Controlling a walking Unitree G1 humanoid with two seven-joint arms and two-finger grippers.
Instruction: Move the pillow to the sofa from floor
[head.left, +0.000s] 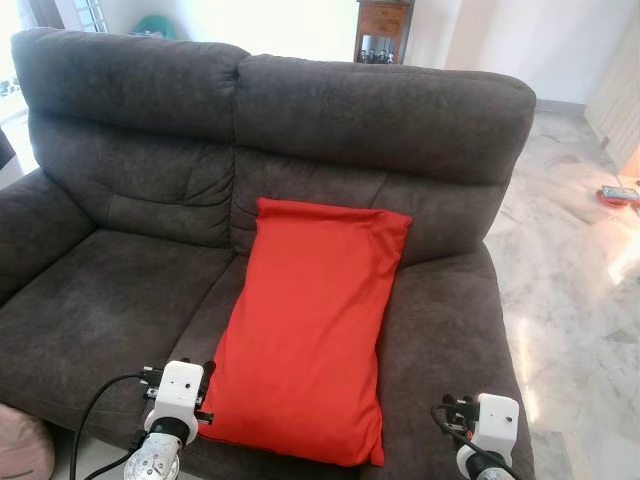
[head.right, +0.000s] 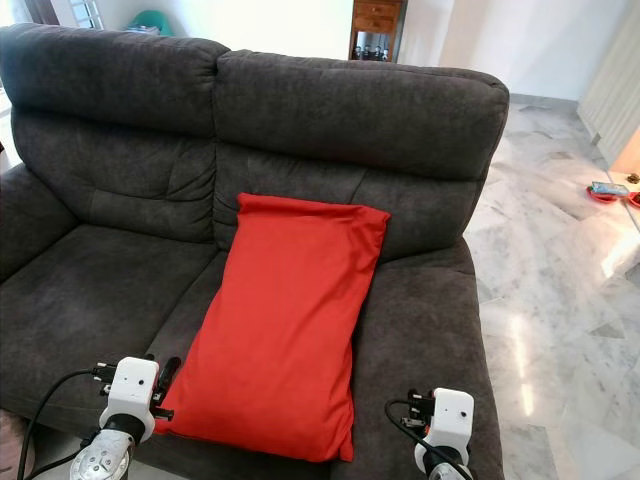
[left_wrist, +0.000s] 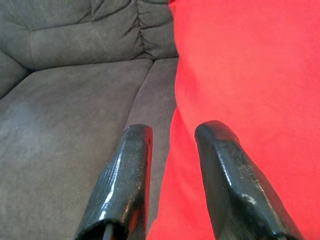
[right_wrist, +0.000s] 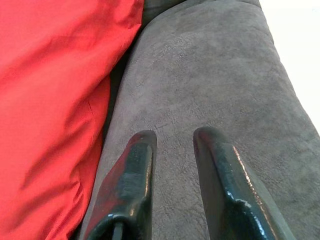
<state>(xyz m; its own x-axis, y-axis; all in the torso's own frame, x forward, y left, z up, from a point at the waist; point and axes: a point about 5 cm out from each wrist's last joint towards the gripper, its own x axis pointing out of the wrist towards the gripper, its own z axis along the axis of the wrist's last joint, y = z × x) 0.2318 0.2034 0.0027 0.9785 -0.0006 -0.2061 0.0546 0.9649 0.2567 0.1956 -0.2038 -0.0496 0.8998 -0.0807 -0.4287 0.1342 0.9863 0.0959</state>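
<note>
Two arms: I see both wrists low at the front edge of the sofa (head.left: 120, 290), one at each near corner of the pillow (head.left: 310, 330).
Left arm pose: my left end effector (left_wrist: 172, 142) reaches forward over the seat, at about 7 o'clock from the pillow's middle in the head views.
Left end effector state: fingers apart, nothing between them; one finger (left_wrist: 225, 170) lies over the red fabric, the other over the grey cushion just beside the pillow's edge.
Right arm pose: my right end effector (right_wrist: 172, 145) points forward over the right armrest, at about 5 o'clock from the pillow.
Right end effector state: fingers apart and empty, hovering above bare grey upholstery, with the pillow's edge near but apart.
Pillow place: on the sofa seat, to the right of the seam between the two cushions.
Pillow long axis: runs from 6 to 12 o'clock, slightly tilted toward 1 o'clock.
Pillow lean: far short edge rests against the backrest; near short edge sits at the seat front.
Beyond: marble floor (head.left: 570, 280) at 3 o'clock.
</note>
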